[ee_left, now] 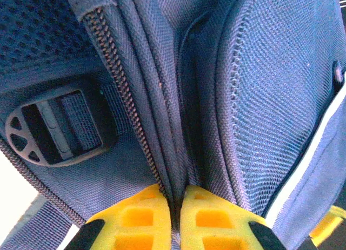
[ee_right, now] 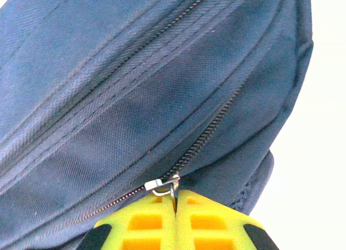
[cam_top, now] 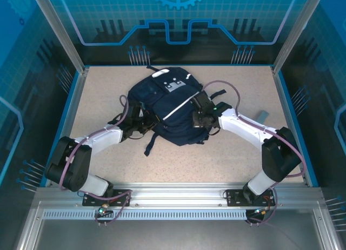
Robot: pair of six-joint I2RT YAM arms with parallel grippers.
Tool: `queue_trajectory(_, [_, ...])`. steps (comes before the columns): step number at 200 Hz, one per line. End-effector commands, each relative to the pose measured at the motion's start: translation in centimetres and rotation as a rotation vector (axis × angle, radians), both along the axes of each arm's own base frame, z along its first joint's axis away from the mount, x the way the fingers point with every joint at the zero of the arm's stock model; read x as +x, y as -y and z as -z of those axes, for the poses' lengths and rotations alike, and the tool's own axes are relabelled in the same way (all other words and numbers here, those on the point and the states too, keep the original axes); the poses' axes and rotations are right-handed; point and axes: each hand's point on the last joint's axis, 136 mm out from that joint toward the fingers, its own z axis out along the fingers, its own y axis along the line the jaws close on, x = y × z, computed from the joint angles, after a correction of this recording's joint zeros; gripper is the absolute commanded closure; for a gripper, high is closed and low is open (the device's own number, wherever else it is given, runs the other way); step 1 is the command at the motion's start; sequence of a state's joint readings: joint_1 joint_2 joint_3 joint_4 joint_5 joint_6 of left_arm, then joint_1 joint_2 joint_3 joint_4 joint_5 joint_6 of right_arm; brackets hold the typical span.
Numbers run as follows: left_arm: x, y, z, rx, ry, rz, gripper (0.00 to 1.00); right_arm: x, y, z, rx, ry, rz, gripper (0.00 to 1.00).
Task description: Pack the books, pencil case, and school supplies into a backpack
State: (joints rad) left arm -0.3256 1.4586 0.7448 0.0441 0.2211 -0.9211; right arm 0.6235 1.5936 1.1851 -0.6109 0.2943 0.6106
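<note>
**Two-sided grip on backpack [cam_top: 167, 107]**

The backpack lies flat mid-surface [cam_top: 102, 93], shifted toward 12 o'clock, with its white dotted patch at its 12 o'clock end.

The left gripper [cam_top: 141, 125] is at the pack's 8 o'clock side. In the left wrist view its jaws are pressed together on a ridge of backpack fabric beside a zipper track. A grey strap buckle [ee_left: 54, 126] sits at 9 o'clock in that frame.

The right gripper [cam_top: 199, 119] is at the pack's 4 o'clock side. In the right wrist view its jaws are closed on the metal zipper pull [ee_right: 172, 191]. The pull hangs from a silver slider [ee_right: 157, 183], with the zipper running off toward 1 o'clock.
</note>
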Motion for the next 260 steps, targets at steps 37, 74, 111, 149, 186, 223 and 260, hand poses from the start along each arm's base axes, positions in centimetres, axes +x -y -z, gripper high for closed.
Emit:
queue_trajectory(37, [-2.8,-9.4,-0.8,0.320,-0.061,-0.159,0.43,-3.0,-10.6,0.3,0.132,-0.057,-0.347,1.00])
queue_trajectory(74, [-5.7,-10.9,-2.4,0.294,-0.073,-0.235,0.30,-4.3,-17.5,0.3,0.282,-0.105,-0.453,1.00])
queue_trajectory(111, [-7.3,-8.1,-2.7,0.030,-0.085,-0.249,0.32,-4.7,-22.0,-1.0,0.350,-0.104,-0.523,1.00])
queue_trajectory(149, [-6.7,-6.9,-3.0,-0.084,-0.073,-0.263,0.40,-4.9,-23.4,-1.2,0.364,-0.113,-0.534,1.00])
queue_trajectory(186, [-5.2,-6.2,-3.0,-0.134,-0.066,-0.264,0.46,-5.3,-23.3,-1.1,0.358,-0.120,-0.535,1.00])
queue_trajectory(223, [-3.6,-5.2,-3.0,-0.180,-0.059,-0.257,0.50,-5.5,-23.1,-1.2,0.354,-0.120,-0.535,1.00])
queue_trajectory(260, [-2.3,-4.7,-2.5,-0.211,-0.059,-0.273,0.55,-5.3,-22.4,-1.3,0.301,-0.098,-0.531,1.00])
